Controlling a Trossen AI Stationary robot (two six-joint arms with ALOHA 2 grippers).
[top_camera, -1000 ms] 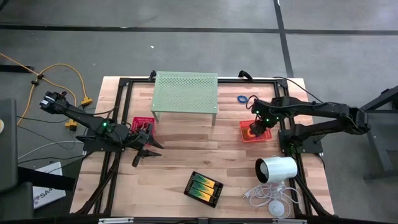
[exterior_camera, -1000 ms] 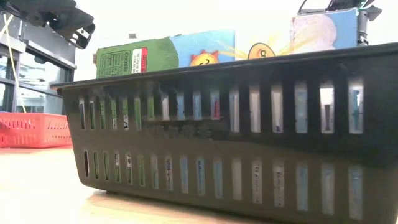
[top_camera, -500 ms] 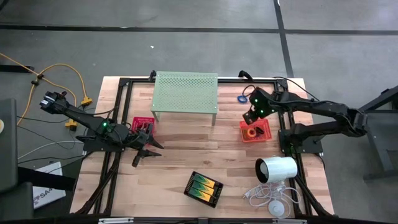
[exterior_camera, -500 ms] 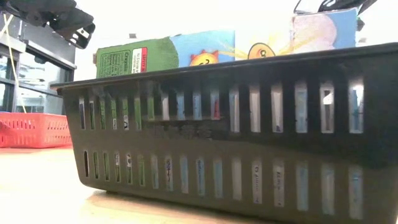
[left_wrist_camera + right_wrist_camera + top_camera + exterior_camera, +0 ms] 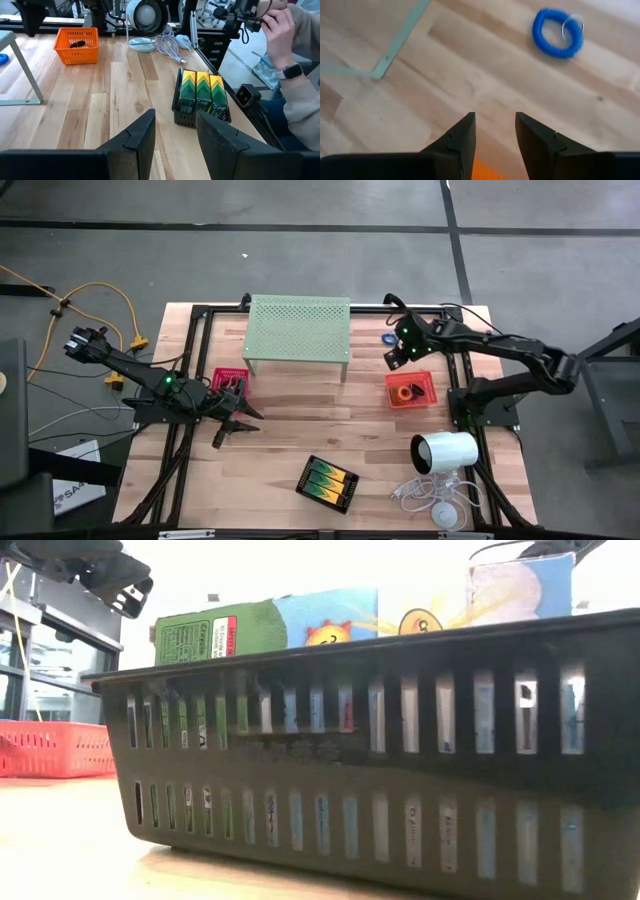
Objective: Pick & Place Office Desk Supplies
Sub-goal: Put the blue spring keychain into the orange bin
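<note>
My right gripper is open and hangs over bare wood between the orange mesh tray and the blue coil ring. The right wrist view shows that ring lying flat ahead of the open fingers, with the tray's orange rim just below them. A small ring lies inside the orange tray. My left gripper waits open beside the pink-red tray. The black tray holds green-and-yellow boxes.
The pale green perforated stand stands at the far side; one of its legs is close to my right gripper. The white cylinder and its cable lie near the right front. A person is beyond the table's near edge.
My right gripper moved from over the orange tray toward the table's far edge, toward the blue ring. A small ring that the gripper covered before now shows inside the orange tray.
</note>
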